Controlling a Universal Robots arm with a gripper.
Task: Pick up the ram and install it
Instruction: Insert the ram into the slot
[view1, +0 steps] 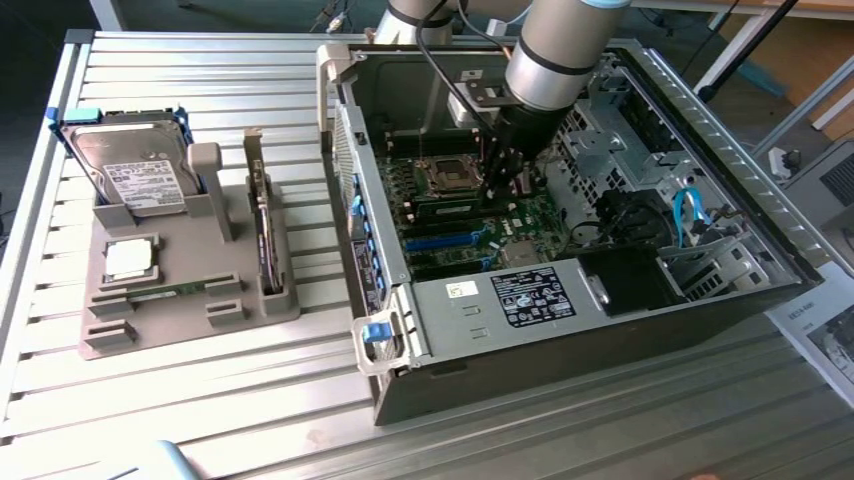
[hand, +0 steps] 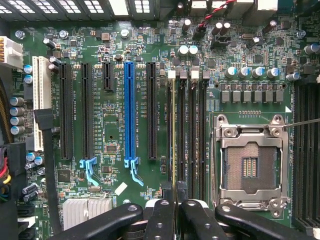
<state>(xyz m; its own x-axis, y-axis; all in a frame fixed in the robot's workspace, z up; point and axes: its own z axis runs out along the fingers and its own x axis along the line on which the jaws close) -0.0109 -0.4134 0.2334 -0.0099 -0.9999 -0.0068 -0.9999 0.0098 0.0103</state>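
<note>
Pincer (hand: 174, 194) pinching the ram (hand: 173, 130), held edge-on over the memory slots (hand: 192, 130) of the motherboard (hand: 115, 100), near the CPU socket (hand: 250, 167), inside the computer case (view1: 561, 330).

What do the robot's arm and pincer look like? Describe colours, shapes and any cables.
The arm is a round, silver-grey tube with a black band around it, and it narrows to a black end piece. Black cables run alongside it. The pincer is glossy black, with thick curved links leading to two slim, rounded fingers.
</note>
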